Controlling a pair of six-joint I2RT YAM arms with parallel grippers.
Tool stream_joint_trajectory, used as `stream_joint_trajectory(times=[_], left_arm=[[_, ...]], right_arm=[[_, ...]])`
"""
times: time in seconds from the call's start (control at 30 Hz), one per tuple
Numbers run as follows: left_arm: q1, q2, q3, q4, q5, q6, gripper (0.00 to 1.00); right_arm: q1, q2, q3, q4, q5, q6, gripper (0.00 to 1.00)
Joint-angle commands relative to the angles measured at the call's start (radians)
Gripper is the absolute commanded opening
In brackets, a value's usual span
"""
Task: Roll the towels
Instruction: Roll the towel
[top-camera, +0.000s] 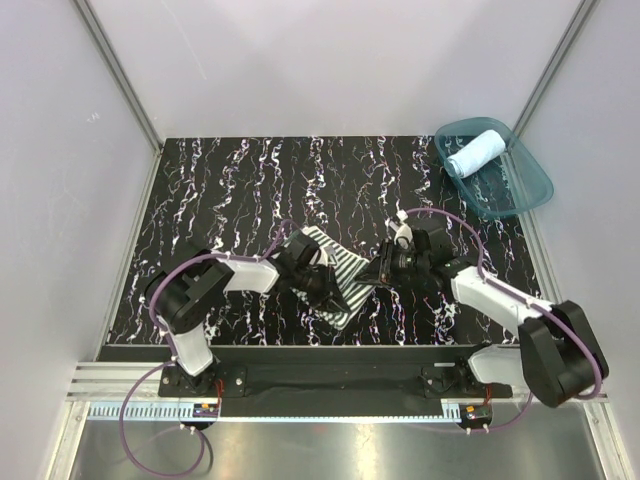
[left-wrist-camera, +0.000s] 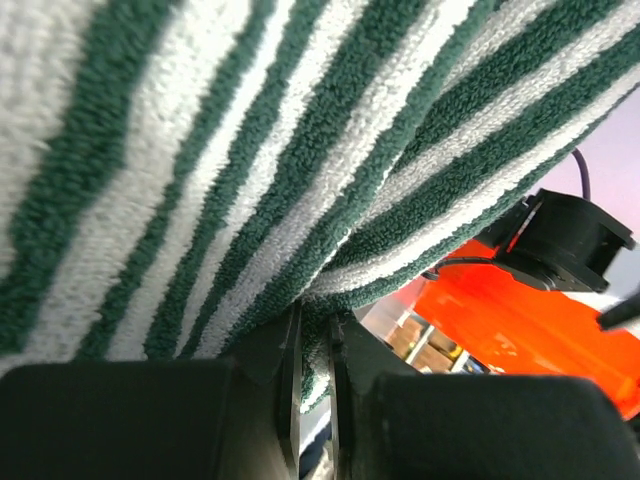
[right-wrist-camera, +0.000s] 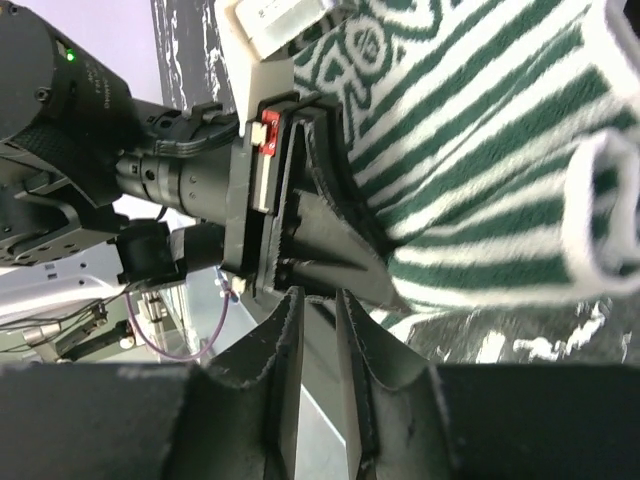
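Note:
The striped green-and-white towel (top-camera: 345, 262) lies partly folded in the middle of the table, between my two grippers. My left gripper (top-camera: 322, 287) is shut on a fold of it; in the left wrist view the cloth (left-wrist-camera: 250, 150) drapes over the gripper (left-wrist-camera: 315, 320) and sits pinched in the narrow slot. My right gripper (top-camera: 372, 277) is at the towel's right edge, facing the left one. In the right wrist view, the right gripper (right-wrist-camera: 315, 295) has a narrow gap with no cloth in it, and the towel (right-wrist-camera: 480, 170) lies just beyond. The light blue towel (top-camera: 477, 153) lies rolled in the tub.
The translucent teal tub (top-camera: 530, 175) stands at the back right corner of the black marbled mat (top-camera: 220, 190). Pale walls and metal rails enclose the table on the left, the right and the back. Both arm bases sit on the near rail.

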Motion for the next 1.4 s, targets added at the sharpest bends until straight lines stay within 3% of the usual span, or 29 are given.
stream_joint_trajectory(times=[0.0, 0.27, 0.43, 0.77, 0.9, 1.03, 1.13, 1.33, 1.37], left_arm=[[0.028, 0.034, 0.007, -0.046, 0.048, 0.021, 0.00], [0.079, 0.093, 0.004, 0.007, 0.119, 0.000, 0.00], [0.106, 0.109, 0.008, 0.006, 0.140, 0.003, 0.00], [0.157, 0.121, -0.018, 0.015, 0.182, 0.012, 0.02], [0.157, 0.088, 0.008, -0.097, 0.111, 0.093, 0.08], [0.154, 0.008, 0.082, -0.285, -0.024, 0.225, 0.33], [0.151, -0.058, 0.122, -0.414, -0.136, 0.285, 0.45], [0.085, -0.170, 0.252, -0.617, -0.353, 0.420, 0.52], [0.035, -0.201, 0.278, -0.661, -0.467, 0.446, 0.54]], right_arm=[[0.002, 0.049, 0.002, 0.167, -0.017, 0.005, 0.25], [0.002, 0.198, -0.046, 0.369, -0.053, 0.017, 0.23], [0.002, 0.318, -0.082, 0.627, -0.121, 0.069, 0.21], [-0.001, 0.713, -0.063, 1.099, -0.181, 0.198, 0.15], [0.001, 0.752, -0.029, 1.028, -0.149, 0.189, 0.12], [0.001, 0.759, -0.010, 0.959, -0.126, 0.160, 0.11], [-0.001, 0.779, 0.005, 0.937, -0.123, 0.158, 0.11], [0.002, 0.806, 0.031, 0.896, -0.116, 0.154, 0.10], [0.001, 0.806, 0.033, 0.894, -0.116, 0.154, 0.10]])
